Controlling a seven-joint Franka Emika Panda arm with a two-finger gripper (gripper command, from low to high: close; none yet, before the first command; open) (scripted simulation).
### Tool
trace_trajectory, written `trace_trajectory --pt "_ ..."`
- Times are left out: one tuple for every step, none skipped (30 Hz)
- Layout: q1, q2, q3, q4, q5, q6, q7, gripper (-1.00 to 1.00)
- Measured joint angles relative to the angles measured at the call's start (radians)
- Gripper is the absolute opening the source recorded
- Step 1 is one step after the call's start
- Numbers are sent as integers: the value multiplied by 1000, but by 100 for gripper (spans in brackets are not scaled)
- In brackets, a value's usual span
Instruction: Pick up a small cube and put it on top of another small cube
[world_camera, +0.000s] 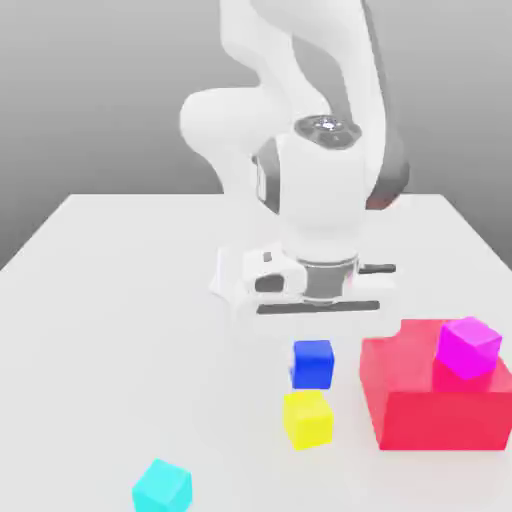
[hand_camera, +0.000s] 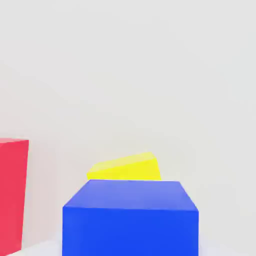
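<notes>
The small deep-blue cube (world_camera: 312, 365) hangs straight under my white hand, and my gripper (world_camera: 312, 338) is shut on it. In the hand view the blue cube (hand_camera: 130, 217) looms very close. The yellow cube (hand_camera: 125, 167) peeks out just beyond it. In the exterior view the yellow cube (world_camera: 307, 419) rests on the white table directly in front of the blue one, their edges almost meeting. I cannot tell whether the blue cube touches the table.
A big red block (world_camera: 425, 400) stands at the exterior view's right, close to both cubes, with a magenta cube (world_camera: 468, 347) on its top. Its red side (hand_camera: 12, 195) shows in the hand view. A cyan cube (world_camera: 162, 487) lies near the front left.
</notes>
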Motion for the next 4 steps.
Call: trace_trajectory --pt "3 36 -3 1 -11 34 8 -100" --pt "5 62 -7 2 -20 59 14 100" --pt "5 62 -7 2 -20 59 14 100" --pt "5 62 -7 2 -20 59 14 100"
